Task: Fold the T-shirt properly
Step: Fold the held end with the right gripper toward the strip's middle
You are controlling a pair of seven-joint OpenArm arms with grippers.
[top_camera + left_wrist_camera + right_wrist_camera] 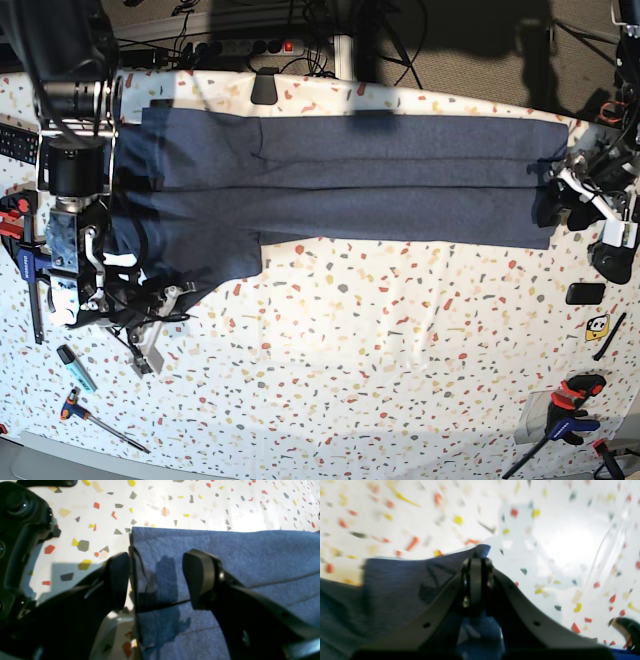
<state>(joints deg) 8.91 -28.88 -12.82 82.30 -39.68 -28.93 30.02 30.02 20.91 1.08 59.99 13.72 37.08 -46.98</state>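
T-shirt (340, 180) — end-to-end fold being set up
Right gripper (477, 562) pinches one corner; left gripper (156, 580), fingers spread astride the opposite edge, must close next.

Left pincer (156, 580) spread wide; right pincer (477, 562) clamped tight.

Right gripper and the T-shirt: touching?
Touching. The right wrist view shows the right gripper shut on the T-shirt, a fabric corner lifted between its closed jaws.
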